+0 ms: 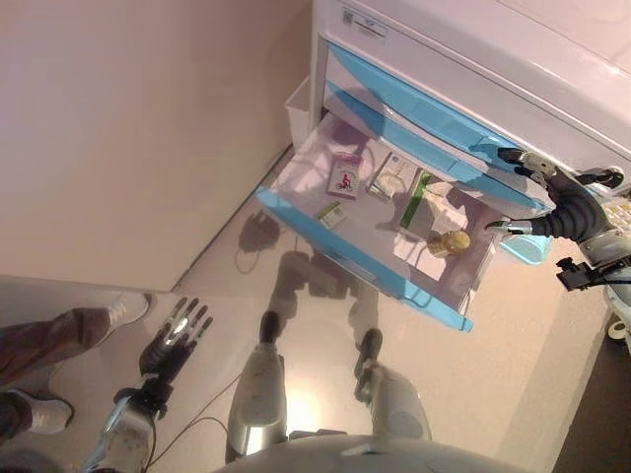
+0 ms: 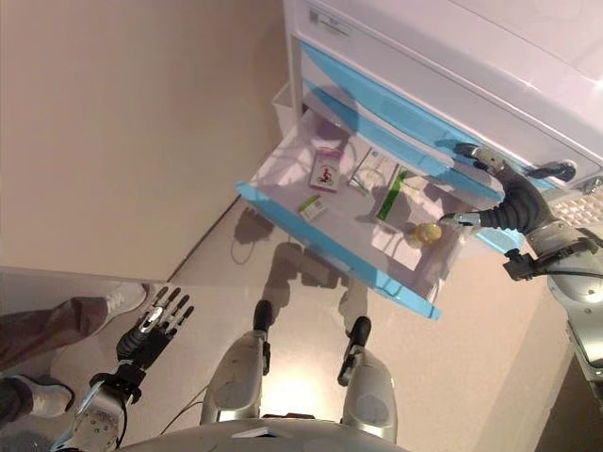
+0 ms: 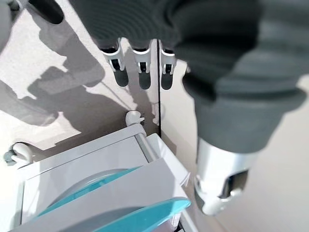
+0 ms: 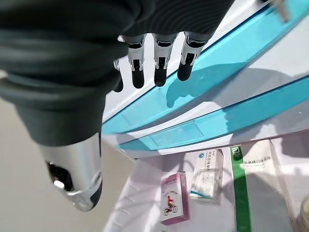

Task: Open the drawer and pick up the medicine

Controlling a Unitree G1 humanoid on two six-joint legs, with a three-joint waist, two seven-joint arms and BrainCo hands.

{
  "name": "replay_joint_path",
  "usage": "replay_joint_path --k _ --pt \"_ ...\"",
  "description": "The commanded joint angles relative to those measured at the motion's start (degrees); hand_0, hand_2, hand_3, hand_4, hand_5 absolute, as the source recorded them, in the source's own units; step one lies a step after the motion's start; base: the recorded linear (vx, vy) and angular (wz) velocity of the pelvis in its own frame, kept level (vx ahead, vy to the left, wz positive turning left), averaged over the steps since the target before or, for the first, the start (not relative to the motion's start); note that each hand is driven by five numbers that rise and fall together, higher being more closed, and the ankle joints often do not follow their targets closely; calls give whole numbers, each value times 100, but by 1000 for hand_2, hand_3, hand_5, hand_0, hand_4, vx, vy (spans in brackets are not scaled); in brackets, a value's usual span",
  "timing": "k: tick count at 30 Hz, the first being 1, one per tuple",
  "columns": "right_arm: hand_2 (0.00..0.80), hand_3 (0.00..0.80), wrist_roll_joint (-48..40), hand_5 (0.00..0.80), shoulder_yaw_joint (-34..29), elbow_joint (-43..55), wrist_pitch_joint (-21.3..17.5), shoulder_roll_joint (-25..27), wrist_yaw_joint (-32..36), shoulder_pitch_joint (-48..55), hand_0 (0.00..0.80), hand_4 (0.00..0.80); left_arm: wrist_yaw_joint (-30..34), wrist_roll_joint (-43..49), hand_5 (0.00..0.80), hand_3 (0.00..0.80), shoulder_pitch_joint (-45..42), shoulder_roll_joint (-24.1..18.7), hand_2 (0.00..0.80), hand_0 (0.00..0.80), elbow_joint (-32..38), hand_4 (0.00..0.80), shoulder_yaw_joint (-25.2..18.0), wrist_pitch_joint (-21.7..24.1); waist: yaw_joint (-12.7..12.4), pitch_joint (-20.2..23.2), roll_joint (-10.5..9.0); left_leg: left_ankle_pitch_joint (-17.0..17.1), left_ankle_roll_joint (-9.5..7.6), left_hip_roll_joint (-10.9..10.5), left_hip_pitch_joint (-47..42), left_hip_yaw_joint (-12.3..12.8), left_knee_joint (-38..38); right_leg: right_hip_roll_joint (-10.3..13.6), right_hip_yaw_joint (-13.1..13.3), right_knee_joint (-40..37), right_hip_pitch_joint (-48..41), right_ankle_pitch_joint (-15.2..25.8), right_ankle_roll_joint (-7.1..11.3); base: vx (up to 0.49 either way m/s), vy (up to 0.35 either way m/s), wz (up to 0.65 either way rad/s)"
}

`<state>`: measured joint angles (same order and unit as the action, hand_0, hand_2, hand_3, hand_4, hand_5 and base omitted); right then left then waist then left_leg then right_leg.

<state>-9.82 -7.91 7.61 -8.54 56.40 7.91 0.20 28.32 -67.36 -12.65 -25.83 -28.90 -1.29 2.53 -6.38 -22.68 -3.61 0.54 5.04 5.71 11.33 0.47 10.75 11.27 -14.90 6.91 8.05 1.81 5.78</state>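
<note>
A white cabinet (image 1: 473, 39) with blue-fronted drawers stands ahead; one drawer (image 1: 365, 266) is pulled out. In it lie a pink medicine box (image 1: 345, 175), a white box (image 1: 392, 177), a green-and-white box (image 1: 419, 202), a small green box (image 1: 330, 214) and a yellowish round bottle (image 1: 449, 242). My right hand (image 1: 552, 202) hovers open at the drawer's right end, thumb near the bottle, holding nothing. In the right wrist view its fingers (image 4: 159, 63) are over the blue drawer fronts. My left hand (image 1: 175, 335) hangs open low at the left, far from the drawer.
A beige wall (image 1: 148, 128) runs along the left and meets the floor beside the cabinet. A person's legs and shoes (image 1: 69, 340) show at the lower left, near my left hand. A light-blue basket (image 1: 527, 248) sits by the drawer's right end.
</note>
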Motion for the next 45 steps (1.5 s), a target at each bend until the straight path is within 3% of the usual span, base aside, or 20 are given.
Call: replay_joint_path --k 1,11,21,45 --pt "0 0 422 0 270 -130 -11 408 -175 -492 0 0 -35 110 0 0 -27 -351 0 0 109 0 161 44 -117 25 -131 -279 -163 -112 185 66 181 205 78 117 -347 -117 372 -7 -2 7" --pt "0 0 1598 0 1179 -967 279 807 -589 -1512 0 0 -204 86 0 0 12 -516 0 0 471 0 326 -146 -375 -45 -99 -276 -175 -165 237 -55 226 232 -25 111 -411 -129 349 0 -8 6" --pt "0 0 2331 0 1949 -1239 435 880 -557 -2287 0 0 -287 92 0 0 69 -563 0 0 670 0 409 -320 -549 -137 22 -269 -190 -265 367 -165 285 275 -107 208 -349 -205 300 -7 22 6" --pt "0 0 2792 0 2964 -1601 541 302 -348 -2942 0 0 -387 81 0 0 291 -573 0 0 914 0 606 -457 -711 -302 45 -289 -240 -362 501 -247 336 279 -143 294 -186 -197 290 -3 1 4"
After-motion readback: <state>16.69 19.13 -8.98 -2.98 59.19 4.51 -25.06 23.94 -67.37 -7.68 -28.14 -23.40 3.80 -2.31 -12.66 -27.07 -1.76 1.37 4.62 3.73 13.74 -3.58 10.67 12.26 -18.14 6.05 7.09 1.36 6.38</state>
